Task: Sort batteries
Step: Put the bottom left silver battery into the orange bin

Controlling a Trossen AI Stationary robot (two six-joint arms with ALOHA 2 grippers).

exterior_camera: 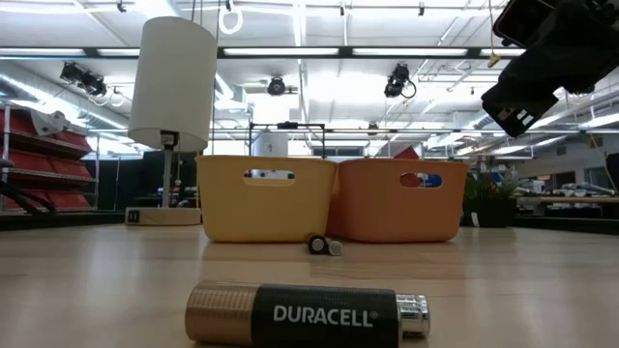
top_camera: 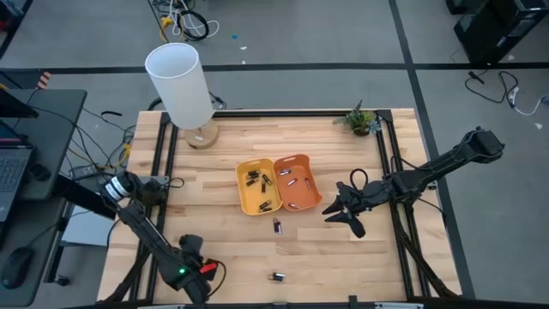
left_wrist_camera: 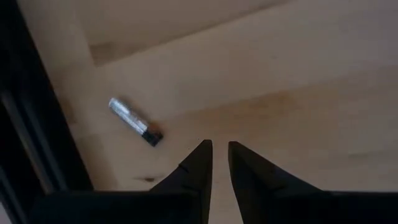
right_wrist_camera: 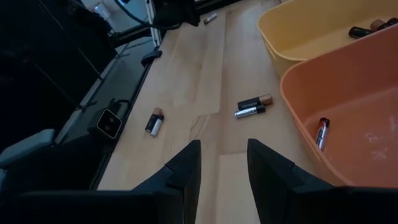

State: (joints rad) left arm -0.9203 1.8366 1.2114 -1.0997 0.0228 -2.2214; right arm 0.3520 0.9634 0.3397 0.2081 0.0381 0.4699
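**Batteries split between trays and table**

Two trays are set touching at the table's middle — the yellow tray (top_camera: 255,185) with dark batteries (top_camera: 257,179), the orange tray (top_camera: 298,182) with silvery ones. Two loose cells (right_wrist_camera: 254,106) lie just in front of the trays; two more batteries lie near the front edge. The right gripper (top_camera: 346,211) is held unclenched and empty beside the orange tray. The left gripper (left_wrist_camera: 216,149), fingers slightly parted, grasps nothing near a silvery cell (left_wrist_camera: 135,121).
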